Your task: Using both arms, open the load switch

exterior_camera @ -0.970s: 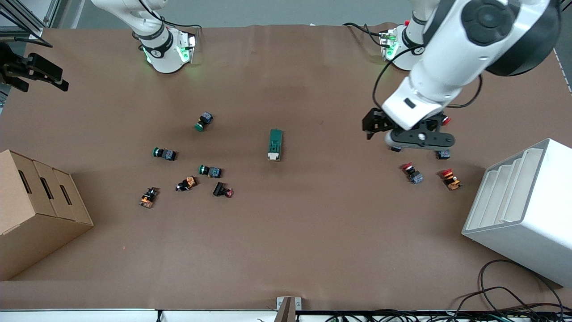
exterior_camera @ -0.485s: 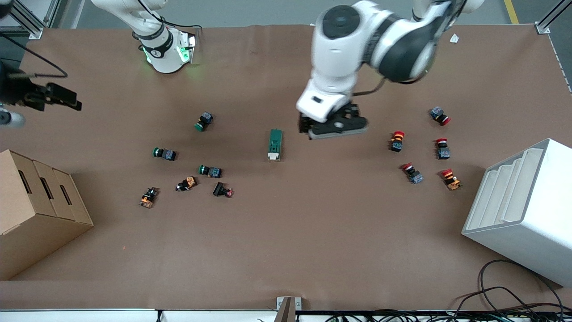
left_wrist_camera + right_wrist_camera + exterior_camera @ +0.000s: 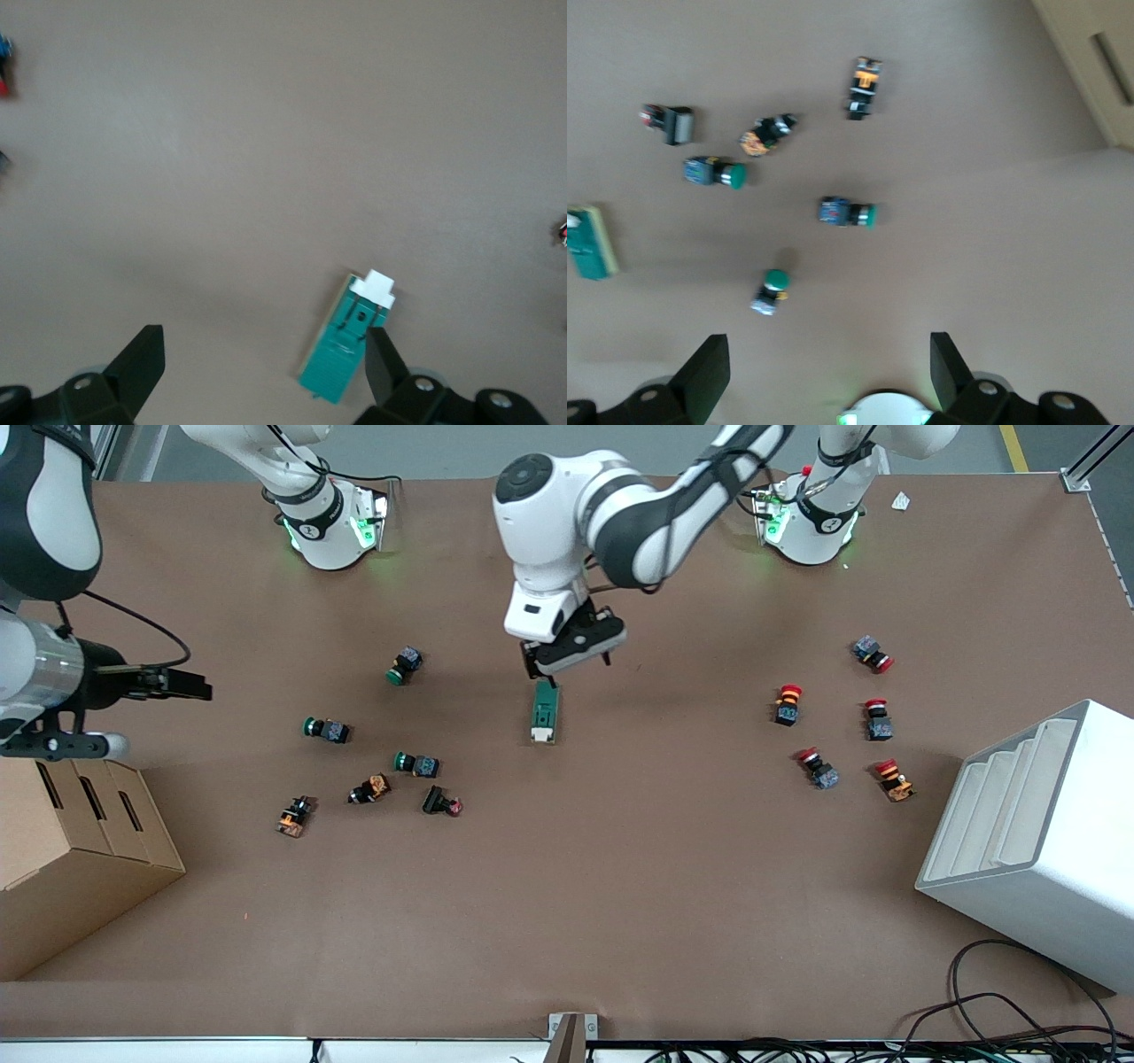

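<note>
Since a second ago we see the left end effector (image 3: 567, 657) swing from above the red buttons (image 3: 788, 703) to hang over the switch (image 3: 544, 711), which has not moved and lies mid-bench, white tab toward the front camera; its fingers (image 3: 383, 361) stand wide apart. The right end effector (image 3: 182, 685) has drifted inward over the bench edge above the cardboard box (image 3: 80, 850), fingers (image 3: 709, 370) spread. The left arm hides bench near its base, and the right wrist view is blurred.
</note>
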### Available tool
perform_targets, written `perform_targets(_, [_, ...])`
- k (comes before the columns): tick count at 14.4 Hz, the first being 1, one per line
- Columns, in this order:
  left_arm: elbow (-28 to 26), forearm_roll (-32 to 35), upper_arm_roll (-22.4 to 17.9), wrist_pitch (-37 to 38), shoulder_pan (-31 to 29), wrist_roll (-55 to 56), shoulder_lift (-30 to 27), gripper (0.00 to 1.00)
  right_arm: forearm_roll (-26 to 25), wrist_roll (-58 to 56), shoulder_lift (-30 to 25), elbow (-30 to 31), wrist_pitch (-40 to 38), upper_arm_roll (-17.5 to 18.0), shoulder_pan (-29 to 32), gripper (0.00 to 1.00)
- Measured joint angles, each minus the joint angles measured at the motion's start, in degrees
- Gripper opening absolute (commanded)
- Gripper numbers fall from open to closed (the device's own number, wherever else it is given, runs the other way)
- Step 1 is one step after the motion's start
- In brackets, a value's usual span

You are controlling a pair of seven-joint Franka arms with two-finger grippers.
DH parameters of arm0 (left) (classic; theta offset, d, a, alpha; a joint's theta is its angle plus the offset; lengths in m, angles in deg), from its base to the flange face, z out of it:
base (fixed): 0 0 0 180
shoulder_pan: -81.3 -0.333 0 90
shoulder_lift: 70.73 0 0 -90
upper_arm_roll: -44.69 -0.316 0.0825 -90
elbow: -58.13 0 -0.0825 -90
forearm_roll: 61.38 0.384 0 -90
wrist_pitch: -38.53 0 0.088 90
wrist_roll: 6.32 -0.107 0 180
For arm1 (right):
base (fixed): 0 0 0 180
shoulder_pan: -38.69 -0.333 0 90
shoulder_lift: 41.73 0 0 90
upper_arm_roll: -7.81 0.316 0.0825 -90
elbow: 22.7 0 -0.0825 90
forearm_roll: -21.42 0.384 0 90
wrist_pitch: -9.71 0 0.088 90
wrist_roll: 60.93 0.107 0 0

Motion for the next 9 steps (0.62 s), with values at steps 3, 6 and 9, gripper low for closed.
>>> perform_targets(3, [-1.01,9.99,0.02,-1.21,4.89,13.38,6.03,1.00,4.08,12.93,1.19,0.58,2.68,0.29,-3.86,1.00])
perform_targets(6, [-1.34,15.45,-0.01,-1.93,8.45,21.52,11.15,1.00,4.46,31.24,3.83,0.83,6.51,0.60,-12.05,1.00])
perform_targets(9, [-1.55,22.38,0.01,-3.46,10.91,29.24,14.11,1.00,4.48,47.37,7.14,1.05,11.89,0.83,-20.58,1.00])
